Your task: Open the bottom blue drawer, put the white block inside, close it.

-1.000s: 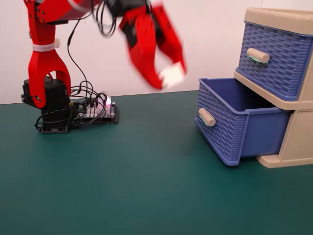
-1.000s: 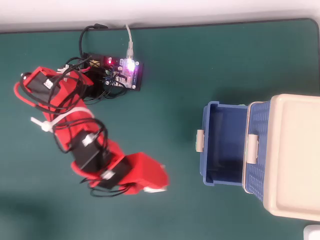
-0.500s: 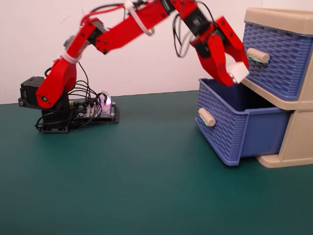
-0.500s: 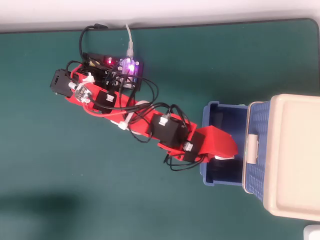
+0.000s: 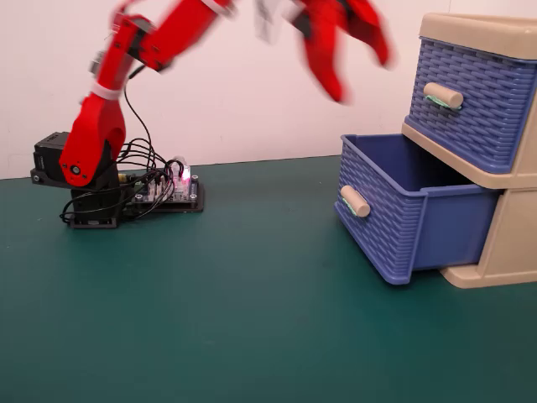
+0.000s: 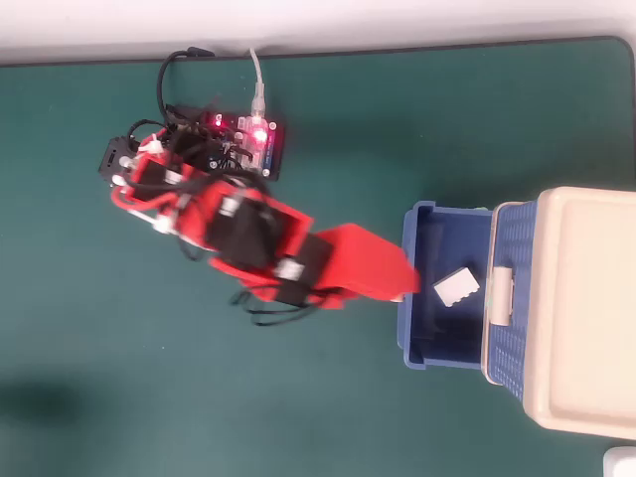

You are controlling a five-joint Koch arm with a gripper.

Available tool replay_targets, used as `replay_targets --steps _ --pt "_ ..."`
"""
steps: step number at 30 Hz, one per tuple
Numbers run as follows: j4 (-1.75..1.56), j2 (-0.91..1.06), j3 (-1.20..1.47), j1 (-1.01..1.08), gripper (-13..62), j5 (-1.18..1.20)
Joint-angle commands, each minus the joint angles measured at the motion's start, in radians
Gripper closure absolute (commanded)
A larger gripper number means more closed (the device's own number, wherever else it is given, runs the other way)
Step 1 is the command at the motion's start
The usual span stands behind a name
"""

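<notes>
The bottom blue drawer point(image 5: 403, 210) stands pulled out of the beige cabinet point(image 5: 512, 243). In the overhead view the white block point(image 6: 457, 287) lies tilted on the floor of that drawer point(image 6: 425, 343), near the cabinet side. In the fixed view the drawer wall hides the block. My red gripper point(image 5: 362, 80) is blurred, high above the drawer's front, its two fingers spread open with nothing between them. From above, the gripper point(image 6: 400, 286) hangs over the drawer's front wall, left of the block and apart from it.
The upper blue drawer point(image 5: 470, 101) is pushed in, directly above the pulled-out one. A lit circuit board with wires point(image 6: 248, 144) sits beside the arm's base point(image 5: 80, 189) at the far left. Green tabletop point(image 5: 252, 319) spreads in front of the cabinet.
The gripper carried the white block over the drawer, let it go, and has risen up and back to the left. The block now lies inside the drawer.
</notes>
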Motion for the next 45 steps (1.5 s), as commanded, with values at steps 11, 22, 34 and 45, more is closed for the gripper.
replay_targets --steps 11,22,34,45 --pt "0.098 -0.124 0.17 0.037 15.8 0.138" --pt "-0.213 -0.308 0.133 -0.075 15.1 0.126" --pt "-0.756 -0.416 0.127 -0.124 14.9 0.121" --pt "0.018 0.17 0.14 0.104 15.3 0.112"
